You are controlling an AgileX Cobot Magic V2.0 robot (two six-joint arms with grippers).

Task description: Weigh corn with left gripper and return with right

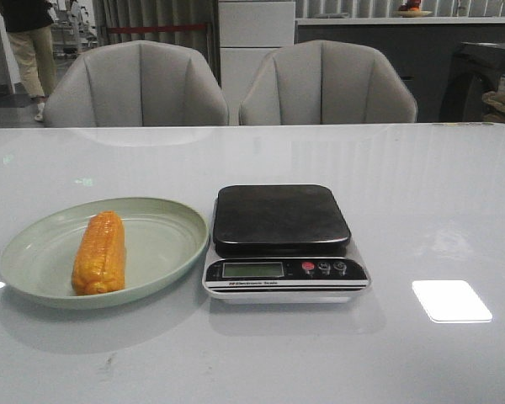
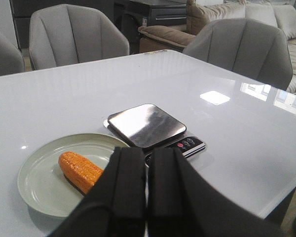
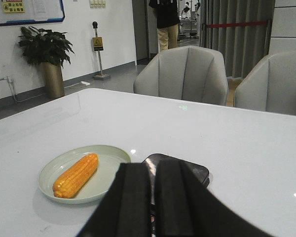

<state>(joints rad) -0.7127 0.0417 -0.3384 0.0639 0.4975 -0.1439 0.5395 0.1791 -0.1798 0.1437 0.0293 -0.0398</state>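
1. You see the left end effector (image 2: pixel 146 197) closed on nothing, and the right end effector (image 3: pixel 152 197) likewise.
2. The corn (image 1: pixel 100 252) lies on the green plate (image 1: pixel 164 227), just beside the scale (image 1: pixel 282 240).
3. Two chairs (image 1: pixel 139 84) stand beyond the bench (image 1: pixel 438 194).

corn (image 1: pixel 99 252) – 1 | pale green plate (image 1: pixel 164 252) – 1 | digital kitchen scale (image 1: pixel 282 240) – 1 | grey chairs (image 1: pixel 136 84) – 2 | white table (image 1: pixel 421 194) – 1
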